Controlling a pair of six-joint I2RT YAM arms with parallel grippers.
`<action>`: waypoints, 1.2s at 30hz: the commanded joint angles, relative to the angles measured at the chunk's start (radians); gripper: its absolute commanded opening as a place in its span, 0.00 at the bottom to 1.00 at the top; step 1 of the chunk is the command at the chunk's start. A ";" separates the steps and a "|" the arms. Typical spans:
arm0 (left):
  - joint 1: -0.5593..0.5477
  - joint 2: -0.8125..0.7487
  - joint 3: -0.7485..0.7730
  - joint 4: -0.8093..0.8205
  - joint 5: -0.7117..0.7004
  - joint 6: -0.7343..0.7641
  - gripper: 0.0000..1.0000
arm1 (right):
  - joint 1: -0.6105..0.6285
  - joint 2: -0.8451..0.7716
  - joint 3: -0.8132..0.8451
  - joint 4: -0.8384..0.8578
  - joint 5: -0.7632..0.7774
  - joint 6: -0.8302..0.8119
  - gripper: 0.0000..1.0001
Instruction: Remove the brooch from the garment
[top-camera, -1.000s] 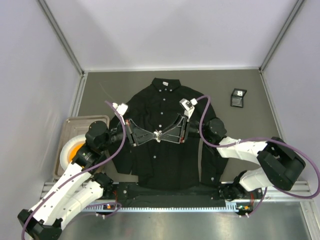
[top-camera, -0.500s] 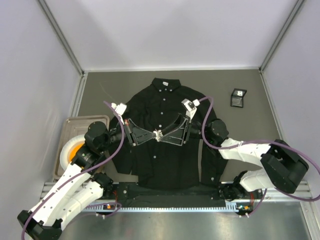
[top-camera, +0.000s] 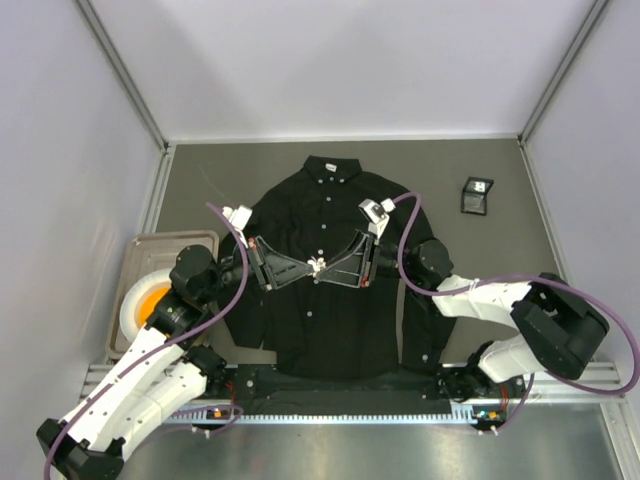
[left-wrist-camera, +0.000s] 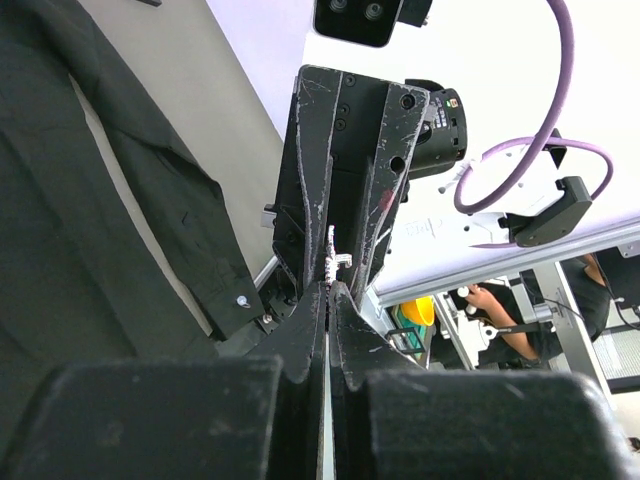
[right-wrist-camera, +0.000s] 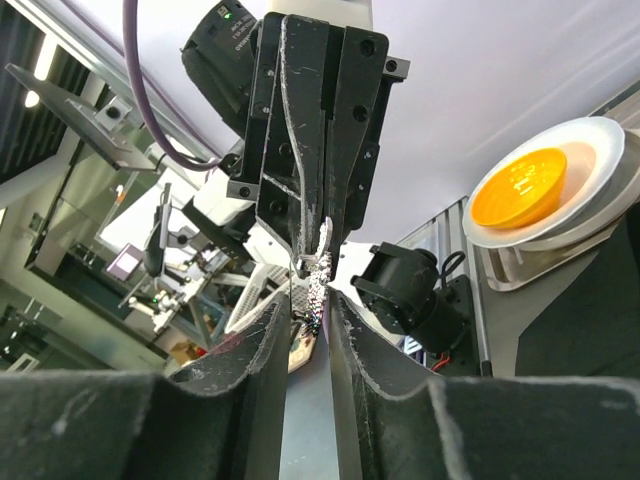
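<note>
The brooch (top-camera: 318, 264) sits over the chest of the garment (top-camera: 330, 330), mid-bench, pinched from one side. The left claw (top-camera: 310, 268) is clamped on it, and the right claw (top-camera: 326, 266) is closing on its other end, tip to tip. The white collar label (top-camera: 331, 160) lies toward the far edge, its print too small to read.

Brooch (top-camera: 318, 264) sits between left hand (top-camera: 310, 267) and right hand (top-camera: 326, 266) (above garment (top-camera: 330, 330)).
</note>
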 joint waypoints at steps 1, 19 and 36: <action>-0.004 -0.008 -0.010 0.099 0.028 -0.011 0.00 | 0.006 0.014 0.028 0.135 -0.018 0.022 0.21; -0.002 -0.029 0.026 0.038 0.013 0.057 0.00 | 0.010 0.014 0.011 0.078 0.056 0.006 0.08; -0.004 -0.061 0.030 0.021 -0.028 0.018 0.00 | 0.061 -0.134 -0.058 -0.146 0.300 -0.158 0.06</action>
